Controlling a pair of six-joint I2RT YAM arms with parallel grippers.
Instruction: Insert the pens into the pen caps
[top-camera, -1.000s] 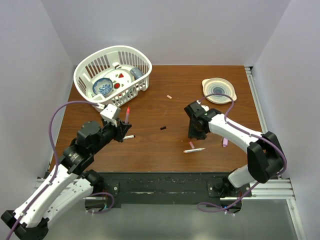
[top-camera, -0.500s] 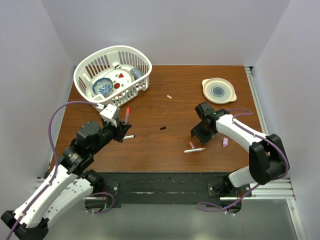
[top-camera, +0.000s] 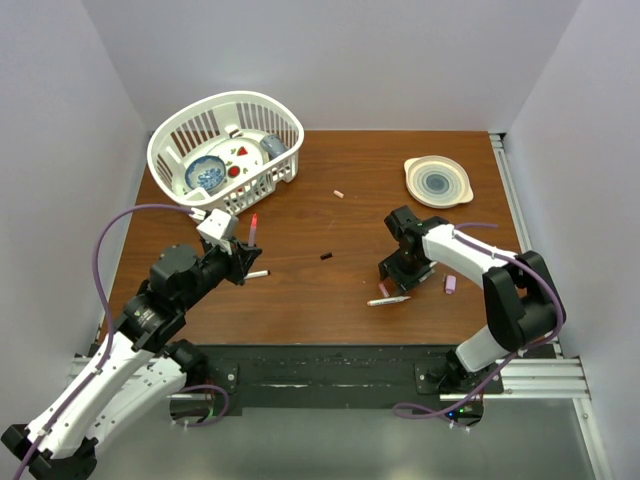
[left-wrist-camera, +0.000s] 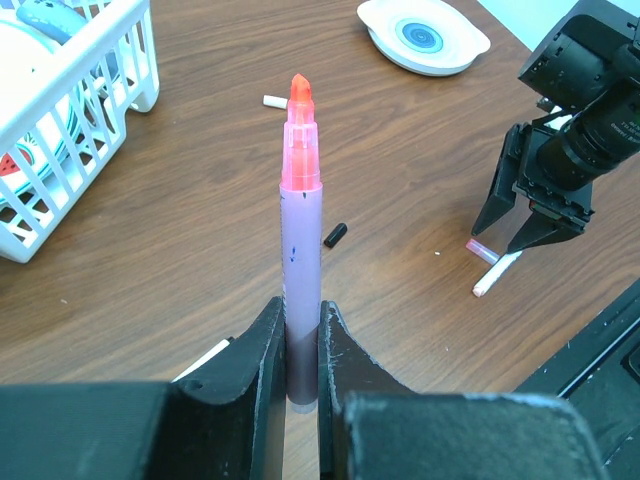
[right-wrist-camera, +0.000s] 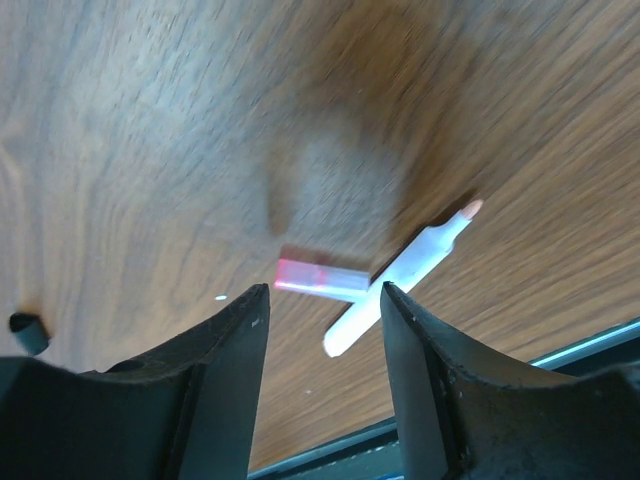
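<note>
Desk (top-camera: 350, 160): no pen shows a cap yet. Left claw (left-wrist-camera: 300, 322) clamps a lilac pen (left-wrist-camera: 300, 240) upright, tip bare, well apart from every cap. Right claw (right-wrist-camera: 320, 290), jaws spread, hangs over a white pen (right-wrist-camera: 402, 273) touching a pink cap (right-wrist-camera: 315, 277). Black cap (top-camera: 326, 256) lies mid-desk, pale cap (top-camera: 339, 193) beyond it. All insertions are left to do.

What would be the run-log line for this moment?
left gripper: shut on lilac pen | right gripper: open over pink cap, white pen

No readable text or labels anywhere
</note>
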